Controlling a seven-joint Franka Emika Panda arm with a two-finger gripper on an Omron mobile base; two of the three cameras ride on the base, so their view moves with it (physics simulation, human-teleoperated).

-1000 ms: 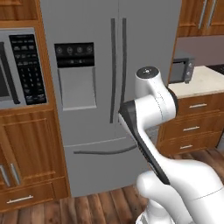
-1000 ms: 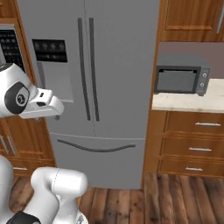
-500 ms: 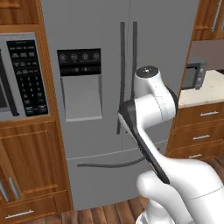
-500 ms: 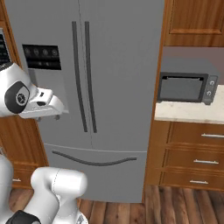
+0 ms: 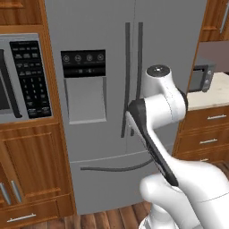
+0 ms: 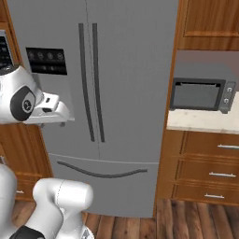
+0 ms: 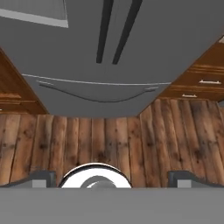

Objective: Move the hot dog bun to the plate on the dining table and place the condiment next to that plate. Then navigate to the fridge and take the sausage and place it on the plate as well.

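The grey fridge (image 5: 96,147) stands right in front of me, also seen in the right base view (image 6: 135,70) and the hand view (image 7: 175,43). Both its doors are shut, their two dark vertical handles (image 6: 91,84) side by side at the middle, and a curved drawer handle (image 6: 100,172) runs below. My gripper (image 7: 113,179) is open and holds nothing; it points down at the floor ahead of the fridge's bottom drawer. The arm is folded up close to the base. The sausage is hidden; the hot dog bun, the condiment, the plate and the dining table are out of view.
A built-in microwave (image 5: 22,76) sits in wooden cabinets (image 5: 31,170) left of the fridge. To the right, a toaster oven (image 6: 200,93) stands on a pale counter (image 6: 205,122) over wooden drawers (image 6: 210,172). Wooden floor (image 7: 109,140) lies between me and the fridge.
The base has driven closer to the fridge, so the fridge looks larger and the whole scene has shifted. The arm keeps its folded pose and the gripper stays open.
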